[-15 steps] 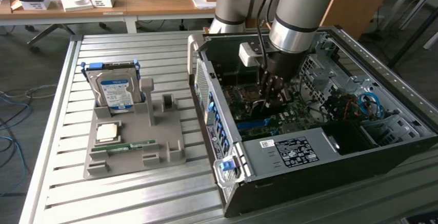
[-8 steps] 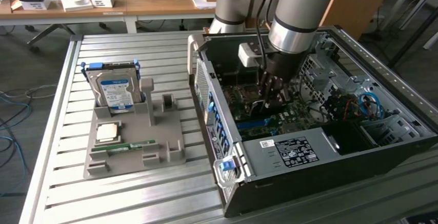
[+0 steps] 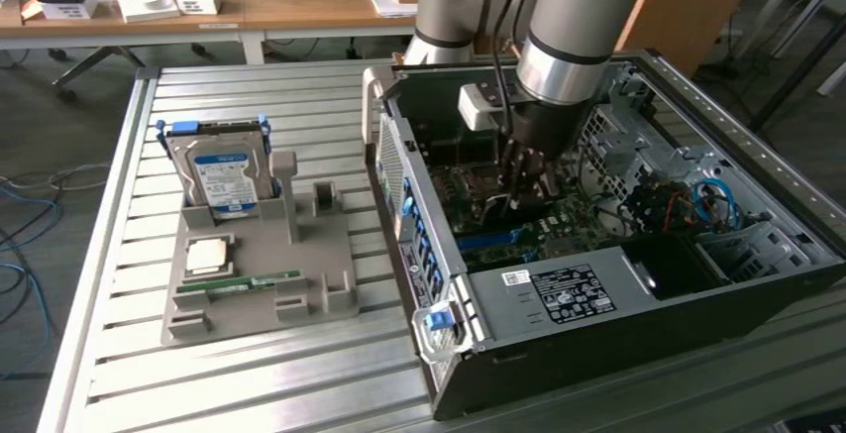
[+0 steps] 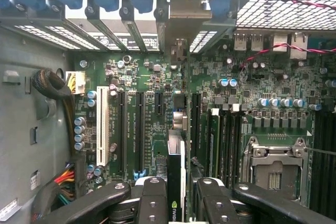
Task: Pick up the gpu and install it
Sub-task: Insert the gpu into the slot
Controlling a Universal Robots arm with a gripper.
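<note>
Gripper (image 4: 177, 195) jaws part-closed, clamping the thin, flat, dark gpu (image 4: 176, 153) edge-on between black fingers (image 4: 152, 198); green slotted motherboard (image 4: 149, 77) lies beyond them.

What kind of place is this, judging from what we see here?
Probably a robotics lab for computer assembly: a robot arm reaches into an open computer case on a slatted metal table, its gripper holding the gpu, and work desks stand behind.

gpu (image 4: 175, 161): thin dark card, seen edge-on, standing upright over the motherboard (image 4: 152, 77) slots, clamped in the gripper (image 4: 176, 195). Pale metal bracket (image 4: 184, 11) end sits at the case (image 3: 635, 324) rear wall.
</note>
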